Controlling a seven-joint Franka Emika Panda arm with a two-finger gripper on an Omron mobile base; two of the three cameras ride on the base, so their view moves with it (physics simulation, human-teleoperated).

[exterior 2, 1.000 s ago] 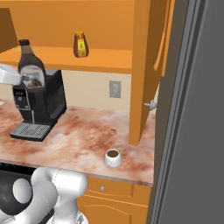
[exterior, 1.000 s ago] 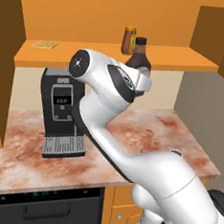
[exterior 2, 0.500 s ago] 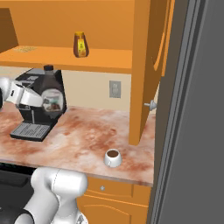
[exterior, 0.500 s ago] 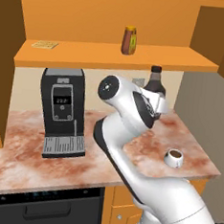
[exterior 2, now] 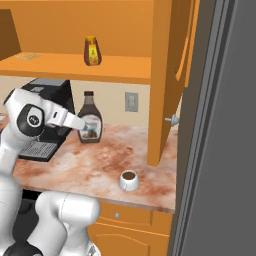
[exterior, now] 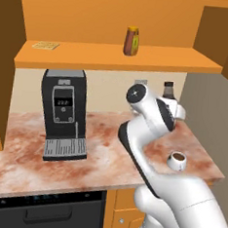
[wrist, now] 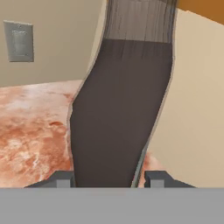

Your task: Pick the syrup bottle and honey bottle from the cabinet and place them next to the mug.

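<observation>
**One bottle off the shelf, one still to fetch**

You have the syrup bottle (exterior 2: 90, 119) out of the cabinet (exterior: 116, 57) and clamped between the jaws of the gripper (wrist: 108, 178); it is upright over the counter (exterior 2: 105, 160), near the back wall. Whether its base touches the stone, you cannot tell. The mug (exterior 2: 129, 180) stands nearer the front edge, apart from the bottle, so this placement looks unfinished. The honey bottle (exterior: 131, 40) waits untouched on the shelf. Count: one syrup bottle, one honey bottle, one mug, one coffee machine (exterior: 63, 112).
</observation>
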